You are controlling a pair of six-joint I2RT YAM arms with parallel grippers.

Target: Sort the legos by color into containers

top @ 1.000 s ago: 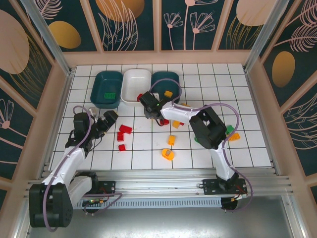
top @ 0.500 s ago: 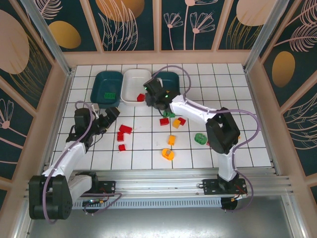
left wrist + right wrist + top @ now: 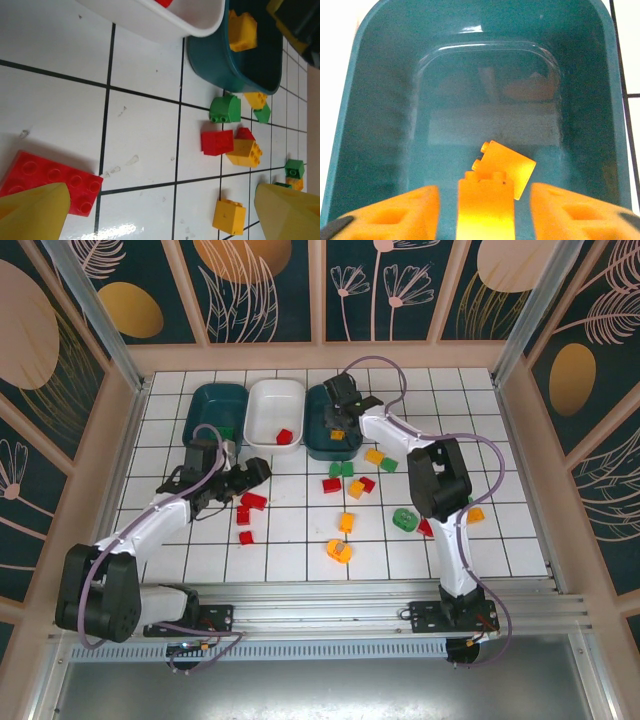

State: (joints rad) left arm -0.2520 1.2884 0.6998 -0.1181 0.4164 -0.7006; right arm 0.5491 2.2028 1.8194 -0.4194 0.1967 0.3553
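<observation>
Now, right gripper [image 3: 485, 220] spread round an orange brick [image 3: 485, 195] over a teal tub [image 3: 370, 125] — left gripper [image 3: 160, 205] wide-spread over a flat red brick [image 3: 47, 177].

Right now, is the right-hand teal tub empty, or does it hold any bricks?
Not empty: one yellow brick lies on the floor of the right teal tub, seen in the right wrist view and from above.

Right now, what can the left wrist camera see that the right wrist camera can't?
Left wrist view, not right wrist view: the white tub, a flat red plate, a green brick and a red brick on the tiles. Right wrist view, not left wrist view: a loose yellow brick between the open right gripper. Both: the dark teal tub with a lying yellow brick inside.
</observation>
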